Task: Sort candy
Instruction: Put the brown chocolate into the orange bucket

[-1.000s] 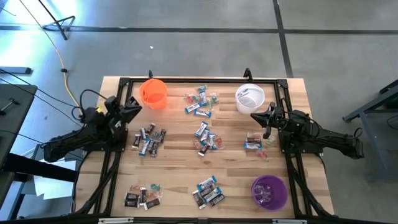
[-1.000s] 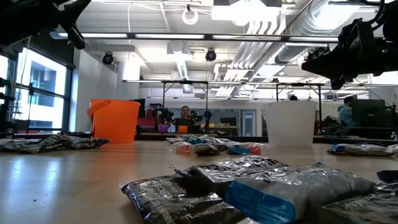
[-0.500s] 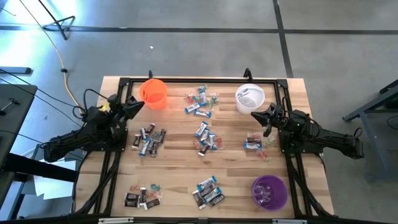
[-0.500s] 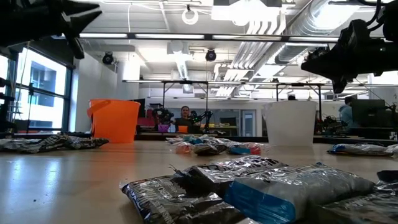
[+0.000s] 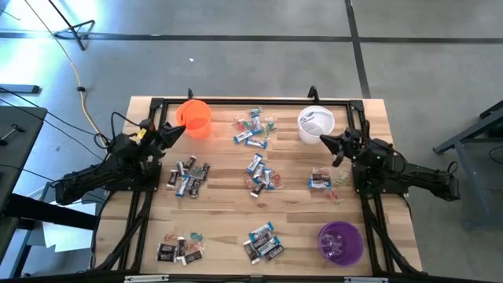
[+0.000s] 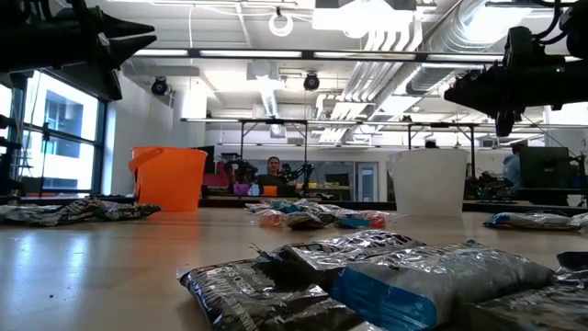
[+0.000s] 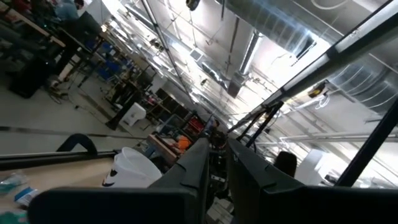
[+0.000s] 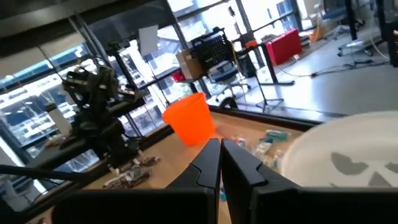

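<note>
The candy lies in several small heaps on the wooden table: at the far middle [image 5: 253,130], left of centre [image 5: 189,177], centre [image 5: 259,174], right [image 5: 322,179] and along the near edge [image 5: 263,242]. My left gripper [image 5: 179,127] hovers slightly open above the table's left side, beside the orange cup [image 5: 193,118], its fingers [image 7: 202,165] slanting upward with nothing between them. My right gripper [image 5: 323,139] hovers shut and level just short of the white cup [image 5: 316,126], also holding nothing [image 8: 220,144].
A purple cup [image 5: 339,242] stands at the near right. A black frame [image 5: 251,100] runs round the table's edges. A heap of dark and blue wrappers [image 6: 367,276] lies close in front of the low camera. People sit in the room beyond the table.
My left gripper has sunk a little and turned, and points slightly above level, its tip swinging toward the far edge and the orange cup. My right gripper has rolled about its own axis and turned a little toward the white cup. The right has stayed shut, the left slightly open.
</note>
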Tool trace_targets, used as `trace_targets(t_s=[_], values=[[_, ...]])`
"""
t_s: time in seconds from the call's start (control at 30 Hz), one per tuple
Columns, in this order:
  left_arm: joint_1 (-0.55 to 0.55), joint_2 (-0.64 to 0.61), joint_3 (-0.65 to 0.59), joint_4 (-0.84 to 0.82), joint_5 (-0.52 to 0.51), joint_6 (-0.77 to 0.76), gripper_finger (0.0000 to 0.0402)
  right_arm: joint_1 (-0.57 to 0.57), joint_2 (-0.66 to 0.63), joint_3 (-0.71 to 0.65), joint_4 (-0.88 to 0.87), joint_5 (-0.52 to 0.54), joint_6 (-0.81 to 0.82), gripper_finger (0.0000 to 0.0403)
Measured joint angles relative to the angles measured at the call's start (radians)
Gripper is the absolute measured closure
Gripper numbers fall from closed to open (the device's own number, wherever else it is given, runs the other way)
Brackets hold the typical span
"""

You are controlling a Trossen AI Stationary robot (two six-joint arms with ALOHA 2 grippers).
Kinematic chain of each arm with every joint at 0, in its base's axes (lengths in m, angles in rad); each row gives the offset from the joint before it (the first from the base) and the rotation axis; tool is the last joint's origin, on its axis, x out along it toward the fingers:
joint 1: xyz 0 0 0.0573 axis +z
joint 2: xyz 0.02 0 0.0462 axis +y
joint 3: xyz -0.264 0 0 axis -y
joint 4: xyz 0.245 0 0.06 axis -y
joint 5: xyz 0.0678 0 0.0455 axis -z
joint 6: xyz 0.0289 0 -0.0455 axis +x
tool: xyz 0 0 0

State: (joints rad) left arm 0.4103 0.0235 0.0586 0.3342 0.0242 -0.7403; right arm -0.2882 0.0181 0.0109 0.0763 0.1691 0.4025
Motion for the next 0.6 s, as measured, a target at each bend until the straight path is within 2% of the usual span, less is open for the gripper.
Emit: trace_targets(t_s=[0.13,0.4,0.5,0.6], values=[[0.0,0.0,0.0,-0.001,0.0,0.001,0.036,0.0,0.0,0.0,0.068,0.036,0.052,0.0394],[0.0,0.0,0.0,-0.001,-0.004,0.0,0.036,0.0,0.0,0.0,0.094,0.029,0.242,0.0394],[0.0,0.0,0.0,0.0,-0.026,-0.015,0.036,0.0,0.0,0.0,0.093,-0.004,0.337,0.0394],[0.001,0.0,0.0,0.024,-0.041,-0.052,0.036,0.001,0.002,0.029,0.078,-0.072,0.358,0.0394]])
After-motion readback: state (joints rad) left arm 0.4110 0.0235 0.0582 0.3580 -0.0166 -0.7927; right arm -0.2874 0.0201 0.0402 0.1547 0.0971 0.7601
